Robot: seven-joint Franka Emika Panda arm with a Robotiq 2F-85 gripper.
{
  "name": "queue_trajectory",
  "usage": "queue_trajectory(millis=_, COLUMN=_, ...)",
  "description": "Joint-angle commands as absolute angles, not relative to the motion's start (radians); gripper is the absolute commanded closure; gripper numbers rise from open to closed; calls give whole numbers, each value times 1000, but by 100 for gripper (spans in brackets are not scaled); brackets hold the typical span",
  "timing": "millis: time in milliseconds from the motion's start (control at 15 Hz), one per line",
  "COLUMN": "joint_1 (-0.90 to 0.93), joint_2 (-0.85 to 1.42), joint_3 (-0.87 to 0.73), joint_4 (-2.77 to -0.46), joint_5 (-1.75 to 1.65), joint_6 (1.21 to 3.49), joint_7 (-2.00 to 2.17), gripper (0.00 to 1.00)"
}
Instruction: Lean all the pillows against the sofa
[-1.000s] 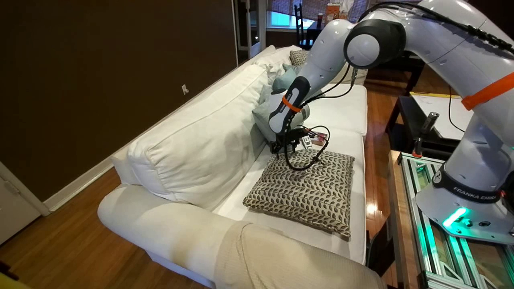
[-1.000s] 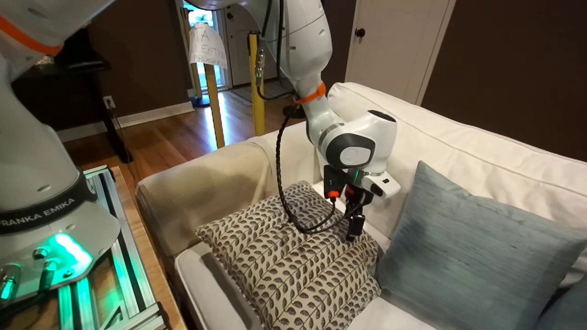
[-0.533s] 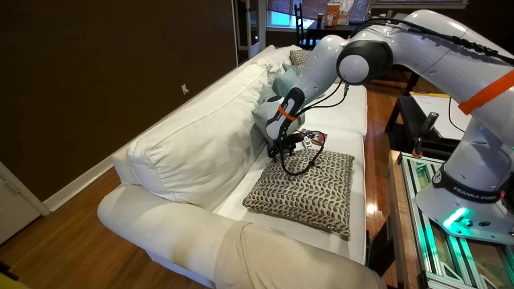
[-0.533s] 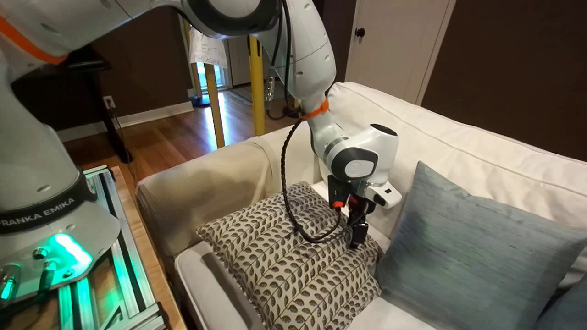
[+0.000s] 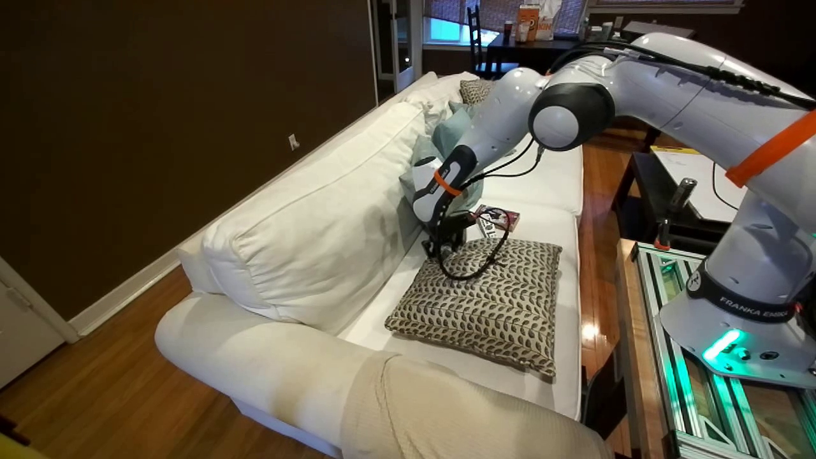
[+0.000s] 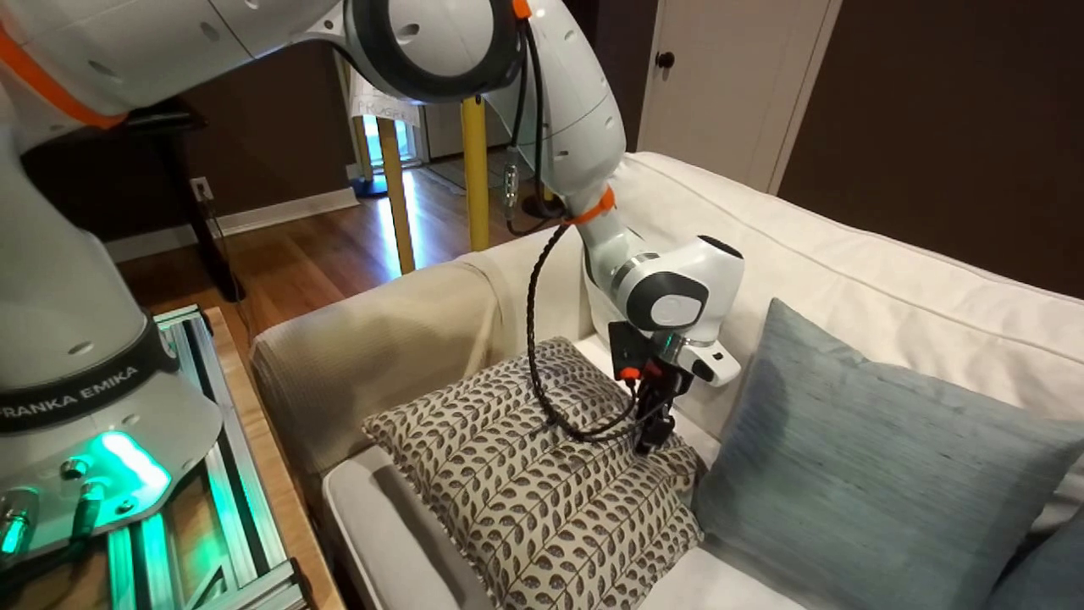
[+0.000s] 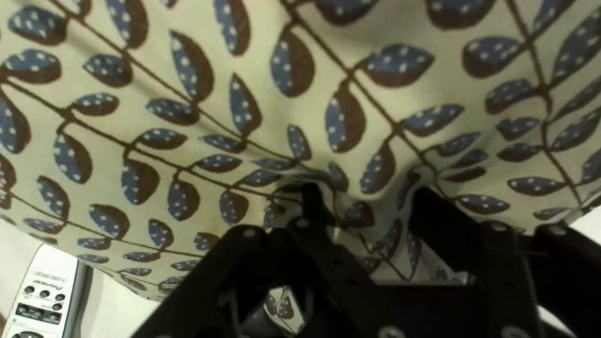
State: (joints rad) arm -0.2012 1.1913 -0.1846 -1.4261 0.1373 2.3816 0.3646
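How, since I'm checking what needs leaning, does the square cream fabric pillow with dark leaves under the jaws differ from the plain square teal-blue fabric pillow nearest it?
The leafy pillow lies flat on the white fabric sofa; the teal-blue pillow leans against the sofa's back. The jaws press into the leafy pillow, bunching its fabric; they do not touch the teal-blue pillow. Both are square fabric pillows on the sofa.

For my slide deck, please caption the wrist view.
The gripper presses into the leaf-patterned pillow, which puckers between the fingers; a white remote shows at lower left.
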Motion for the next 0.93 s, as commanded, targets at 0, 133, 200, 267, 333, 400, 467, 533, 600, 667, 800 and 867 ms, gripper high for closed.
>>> queue_trajectory(millis=0, joint_1=-221, joint_2=1252, joint_3=-157, joint_4=-1340, joint_5=164, joint_6=2303, joint_7=354, gripper=77)
queue_trajectory(millis=133, joint_1=-228, joint_2=1257, joint_3=-154, joint_4=-1320, joint_5=168, joint_6=2266, joint_7=354, gripper=93)
queue_trajectory(millis=200, joint_1=-231, joint_2=1258, joint_3=-154, joint_4=-1313, joint_5=172, joint_6=2251, joint_7=363, gripper=99)
queue_trajectory(millis=267, joint_1=-234, joint_2=1260, joint_3=-155, joint_4=-1303, joint_5=177, joint_6=2233, joint_7=374, gripper=100)
queue_trajectory(millis=333, joint_1=-240, joint_2=1258, joint_3=-155, joint_4=-1297, joint_5=183, joint_6=2216, joint_7=379, gripper=100)
queue_trajectory(millis=400, joint_1=-246, joint_2=1246, joint_3=-150, joint_4=-1300, joint_5=193, joint_6=2197, joint_7=380, gripper=97)
queue_trajectory(millis=467, joint_1=-250, joint_2=1237, joint_3=-147, joint_4=-1298, joint_5=206, joint_6=2171, joint_7=392, gripper=97)
queue_trajectory(millis=533, joint_1=-245, joint_2=1216, joint_3=-152, joint_4=-1311, joint_5=214, joint_6=2149, joint_7=412, gripper=98)
queue_trajectory(millis=600, joint_1=-244, joint_2=1206, joint_3=-154, joint_4=-1313, joint_5=222, joint_6=2130, joint_7=424, gripper=98)
queue_trajectory(millis=667, joint_1=-245, joint_2=1193, joint_3=-153, joint_4=-1318, joint_5=228, joint_6=2112, joint_7=432, gripper=98)
queue_trajectory(millis=800, joint_1=-249, joint_2=1167, joint_3=-146, joint_4=-1327, joint_5=241, joint_6=2074, joint_7=435, gripper=98)
queue_trajectory(millis=867, joint_1=-244, joint_2=1151, joint_3=-147, joint_4=-1339, joint_5=243, joint_6=2070, joint_7=433, gripper=98)
